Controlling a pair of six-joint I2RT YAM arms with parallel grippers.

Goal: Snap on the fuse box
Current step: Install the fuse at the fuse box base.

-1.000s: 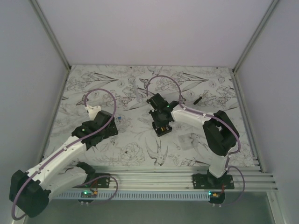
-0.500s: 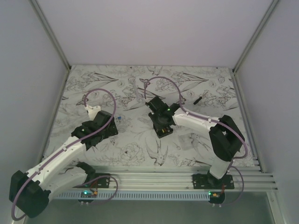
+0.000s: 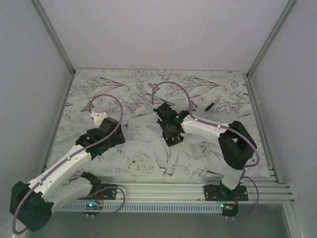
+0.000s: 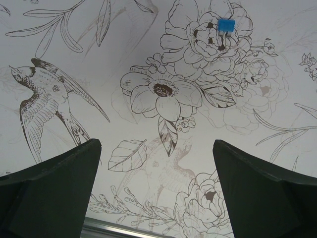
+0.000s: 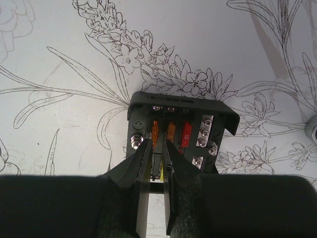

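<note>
— Dead centre of the overhead view, see it? That's the small black square plastic fuse box (image 3: 172,139). It sits on the white flower-printed table (image 3: 99,89) with the right arm's black two-finger gripper (image 5: 157,147) angled down onto it.

— What are the fingers doing?

— In its wrist camera, lower middle of the frame, they're drawn close with only a thin slot between them. The tips are at the near edge of the box, right beside the little orange and red fuses (image 5: 171,133). A yellowish piece (image 5: 161,172) shows in the slot, but I can't tell if they're pinching it or just resting against the box.

— And the other arm?

— The left gripper (image 4: 154,145) hangs over bare table at the left of the overhead frame, well apart from the box. Its fingers are spread wide with nothing between them. A tiny blue square scrap (image 4: 227,24) lies in the upper right of its wrist view.

— So how would you do the snap properly?

— I'd push straight down, square to the box, so the part seats evenly rather than cocking on one side. Nothing is bracing the box, so I reckon any sideways shove would skate it across the table. I'd also keep the tips clear of the neighbouring fuses.
</note>
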